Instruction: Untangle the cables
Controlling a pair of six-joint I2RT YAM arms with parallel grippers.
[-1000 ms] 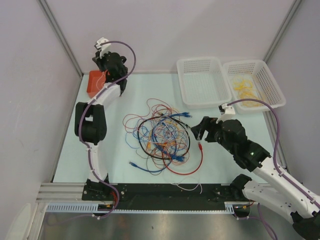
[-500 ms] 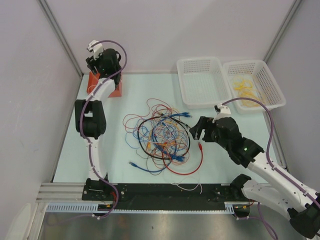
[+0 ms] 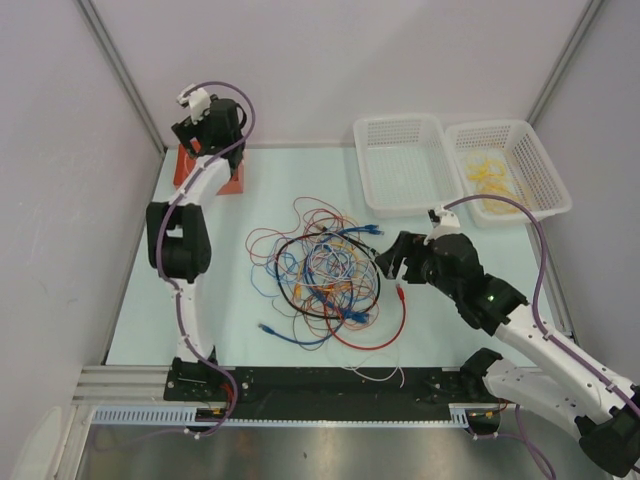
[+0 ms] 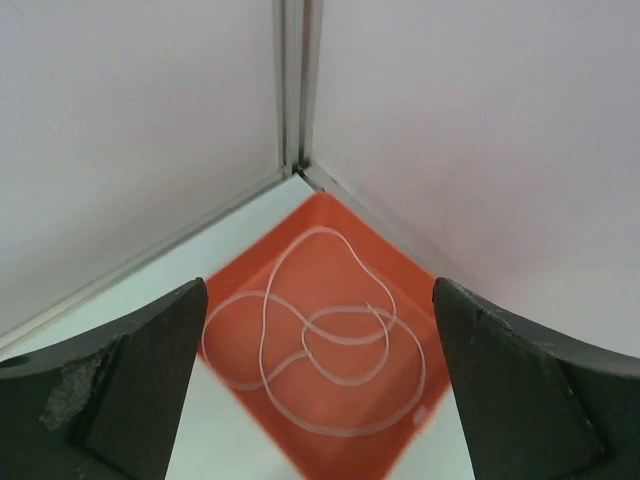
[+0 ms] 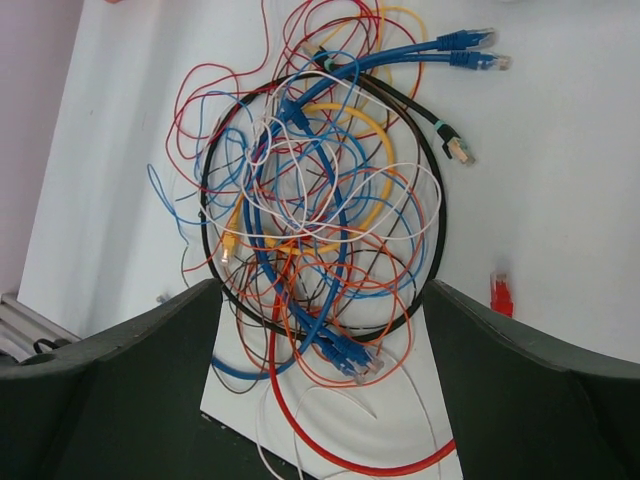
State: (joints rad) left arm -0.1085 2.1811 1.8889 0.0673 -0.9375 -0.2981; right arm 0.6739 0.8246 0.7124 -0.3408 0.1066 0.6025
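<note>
Left hand point(image 4: 318, 300): jaws wide, holding nothing, hovering over orange tray point(image 4: 400, 262) in 10 o'clock corner of surface point(image 3: 225, 200). One white cable point(image 4: 345, 341) lies loose inside tray, which is likely the drop spot for separated whites. Tangle point(image 3: 325, 275) at centre: red, blue, black, orange loops knotted together. Right hand point(image 3: 395, 262): jaws wide, empty, at tangle's 3 o'clock, aimed inward, probably lining up a pull. White baskets at 1–2 o'clock; right basket point(image 3: 548, 165) holds yellow cables point(image 3: 490, 178), so colours appear sorted by container.

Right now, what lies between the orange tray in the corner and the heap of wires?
Nothing: in the top view only bare table separates the orange tray from the tangled cables.
</note>
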